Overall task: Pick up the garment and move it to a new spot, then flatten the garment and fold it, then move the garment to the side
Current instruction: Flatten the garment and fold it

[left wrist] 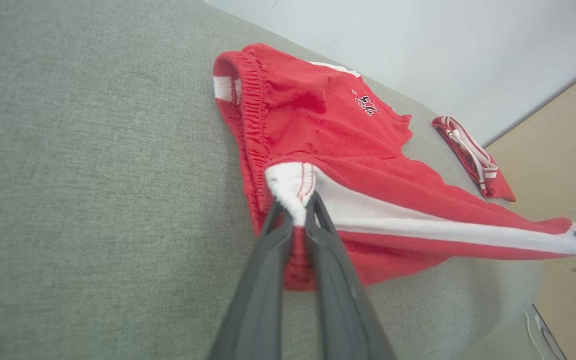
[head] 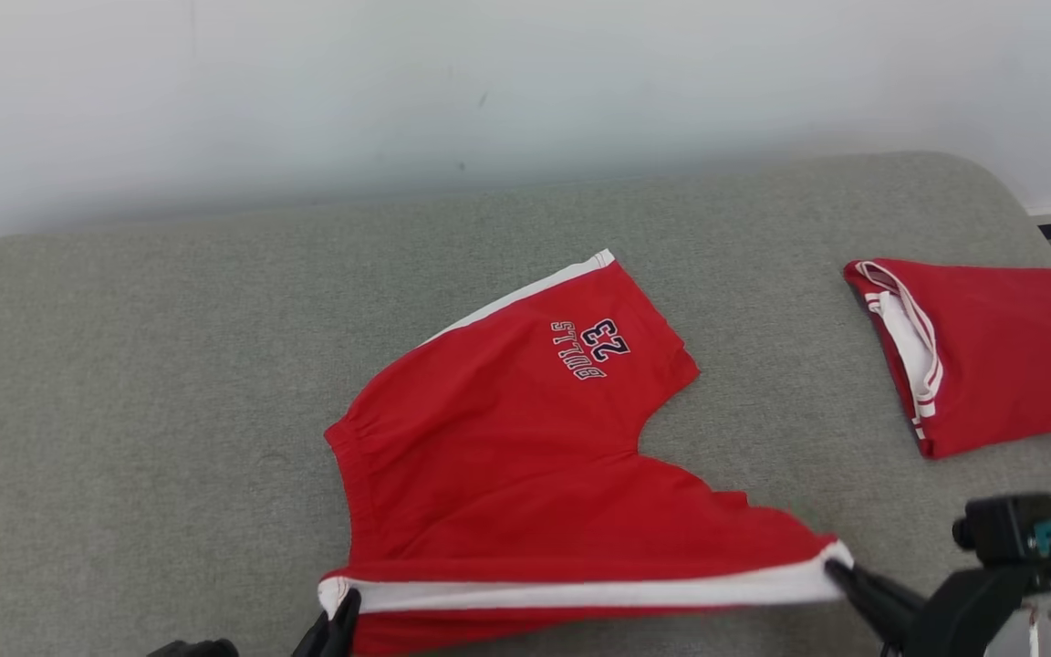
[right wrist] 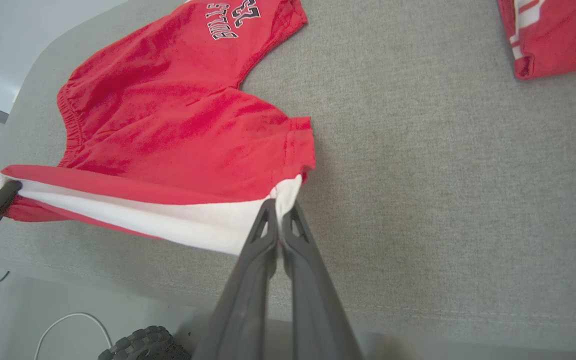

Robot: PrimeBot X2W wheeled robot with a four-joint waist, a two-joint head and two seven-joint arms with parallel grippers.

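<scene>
Left tool (left wrist: pixel 295 217) on shorts (head: pixel 507 456); perhaps jersey (head: pixel 1009 356) beyond

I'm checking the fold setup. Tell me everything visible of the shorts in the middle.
The shorts are red, knit-looking cloth with white side stripes, a gathered waistband and a "BULLS 23" print on the far leg. That leg lies flat on the grey cushion. The near striped side is pulled taut between the left tool, shut on its waistband corner, and the right tool, shut on its hem corner.
</scene>
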